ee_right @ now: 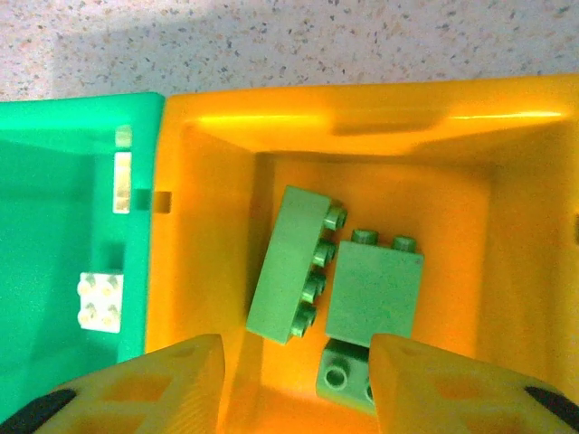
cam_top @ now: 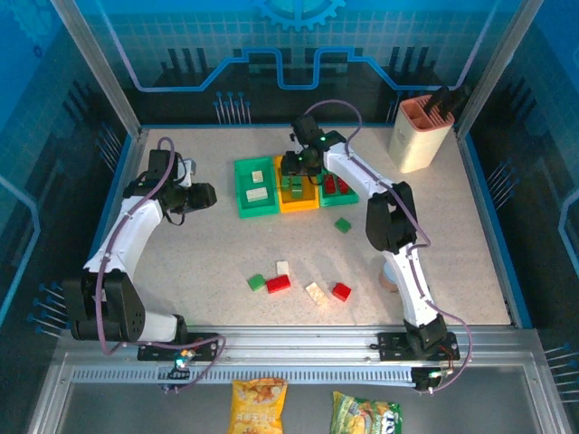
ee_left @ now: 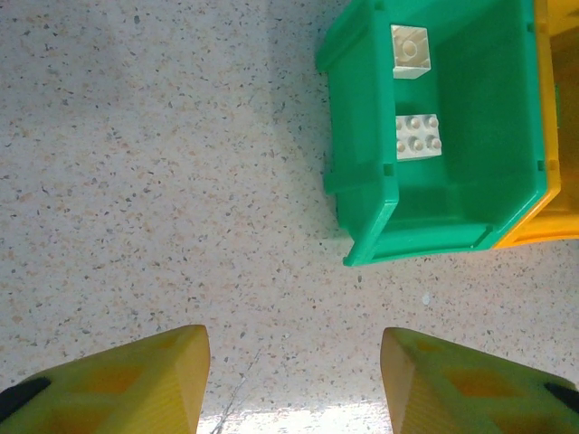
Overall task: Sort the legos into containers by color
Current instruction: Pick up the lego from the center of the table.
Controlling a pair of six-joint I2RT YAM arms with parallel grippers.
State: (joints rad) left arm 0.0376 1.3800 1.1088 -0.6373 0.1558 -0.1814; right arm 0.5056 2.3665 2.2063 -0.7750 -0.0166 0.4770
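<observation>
Right tool (ee_right: 297, 362) hovering spread, seemingly empty, over yellow-orange plastic bin (ee_right: 317, 104) holding green plastic bricks (ee_right: 289, 262); rising straight avoids snagging walls.

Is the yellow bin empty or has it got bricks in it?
Not empty: three green bricks lie inside the yellow bin, on its floor.

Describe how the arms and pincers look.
The left arm and right arm each have white links, black joints and a loose lilac cable. The left pincer and right pincer have blocky yellow fingers with diamond-shaped recesses.
</observation>
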